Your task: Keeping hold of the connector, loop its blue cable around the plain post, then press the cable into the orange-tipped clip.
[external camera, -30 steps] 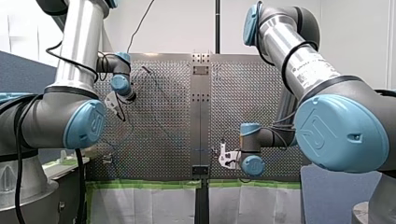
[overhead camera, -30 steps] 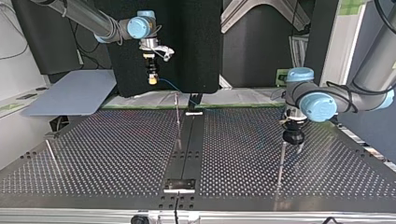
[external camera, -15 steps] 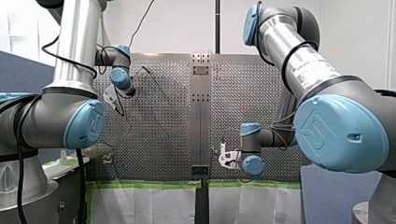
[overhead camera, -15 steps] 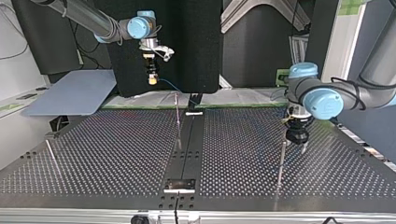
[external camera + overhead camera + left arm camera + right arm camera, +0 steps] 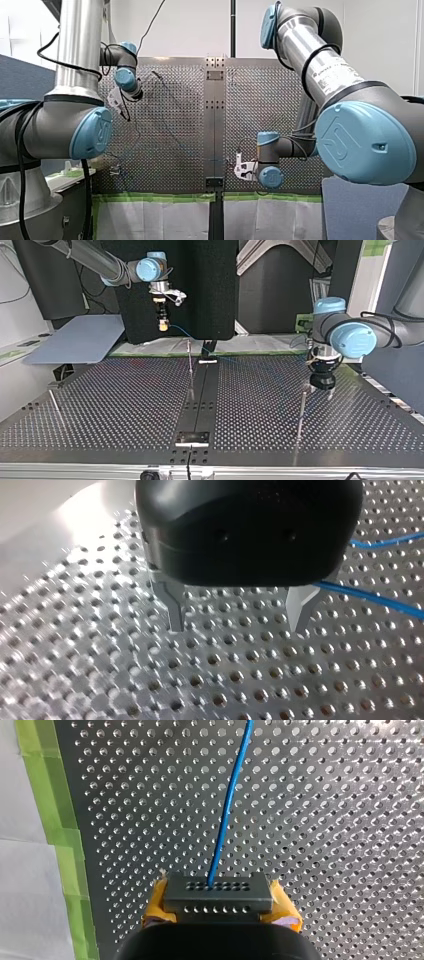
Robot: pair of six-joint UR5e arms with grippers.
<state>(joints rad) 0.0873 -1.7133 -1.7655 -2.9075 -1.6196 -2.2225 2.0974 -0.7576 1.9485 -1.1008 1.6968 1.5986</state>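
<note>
In the right wrist view my right gripper (image 5: 218, 912) is shut on a grey connector (image 5: 218, 892), squeezed between yellow pads (image 5: 285, 907). Its blue cable (image 5: 227, 805) runs straight ahead over the perforated table (image 5: 350, 820). In the top view the same gripper (image 5: 162, 324) hangs above the table's far edge, and the cable (image 5: 187, 335) slopes down toward the middle. My left gripper (image 5: 237, 620) is open just above the plate with nothing between its metal fingers (image 5: 175, 612). The cable (image 5: 370, 597) passes beside one finger. In the top view it (image 5: 320, 391) stands next to a thin post (image 5: 301, 410).
A second thin post (image 5: 190, 365) rises near the table's centre rail (image 5: 200, 405), and a third (image 5: 55, 405) stands at the top view's left. Green tape (image 5: 55, 845) lines the table edge by my right gripper. A grey board (image 5: 80, 342) lies beyond the far left corner.
My left gripper has drifted toward the top view's right, away from the post beside it. In the front view it moved up and left. My right arm has stayed put, still holding the connector.
</note>
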